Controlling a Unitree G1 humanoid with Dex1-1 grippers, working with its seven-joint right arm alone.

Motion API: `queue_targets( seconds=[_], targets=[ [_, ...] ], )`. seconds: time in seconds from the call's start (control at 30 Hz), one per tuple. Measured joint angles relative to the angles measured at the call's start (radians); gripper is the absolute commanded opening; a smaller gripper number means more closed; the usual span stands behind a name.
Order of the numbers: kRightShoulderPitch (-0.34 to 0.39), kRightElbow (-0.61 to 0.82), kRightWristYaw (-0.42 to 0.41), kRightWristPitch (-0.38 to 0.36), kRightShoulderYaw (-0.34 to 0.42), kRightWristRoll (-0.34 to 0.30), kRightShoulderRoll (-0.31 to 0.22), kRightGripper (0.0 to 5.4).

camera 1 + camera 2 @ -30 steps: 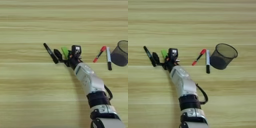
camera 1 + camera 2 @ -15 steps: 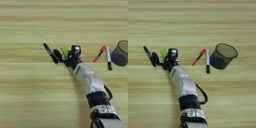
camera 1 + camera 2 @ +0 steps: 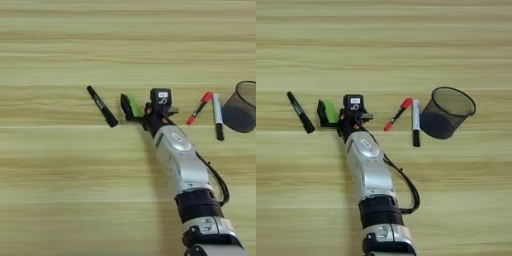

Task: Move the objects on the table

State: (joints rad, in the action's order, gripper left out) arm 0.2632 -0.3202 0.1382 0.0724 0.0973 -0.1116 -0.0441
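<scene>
While left eye crops mesh cup (image 3: 448,112), gripper (image 3: 131,111) flanks green block (image 3: 134,106); grasp unclear.

— What is my wide light wooden table (image 3: 60,200) like?
— Smooth, matt, striped grain. My silver forearm (image 3: 368,167) looks like glossy metal.
— And the dark mesh cup (image 3: 448,112)?
— Fine wire mesh, matt. The green rectangular block (image 3: 331,111) looks dull, rubbery.

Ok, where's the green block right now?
The green block lies left of centre on the table, at the right gripper, with the black marker further left.
</scene>
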Motion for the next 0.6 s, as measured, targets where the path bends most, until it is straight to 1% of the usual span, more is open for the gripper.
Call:
queue_targets(
  seconds=[0.17, 0.27, 0.33, 0.43, 0.6],
  targets=[
    [-0.001, 0.005, -0.026, -0.036, -0.001, 0.033, -0.002, 5.37],
    [-0.002, 0.012, -0.047, -0.041, 0.001, 0.049, -0.005, 5.37],
    [-0.007, 0.012, -0.068, -0.042, 0.009, 0.051, -0.006, 5.37],
    [-0.014, 0.013, -0.109, -0.054, 0.041, 0.049, -0.006, 5.37],
    [-0.017, 0.024, -0.142, -0.067, 0.071, 0.048, -0.008, 5.37]
  ],
)
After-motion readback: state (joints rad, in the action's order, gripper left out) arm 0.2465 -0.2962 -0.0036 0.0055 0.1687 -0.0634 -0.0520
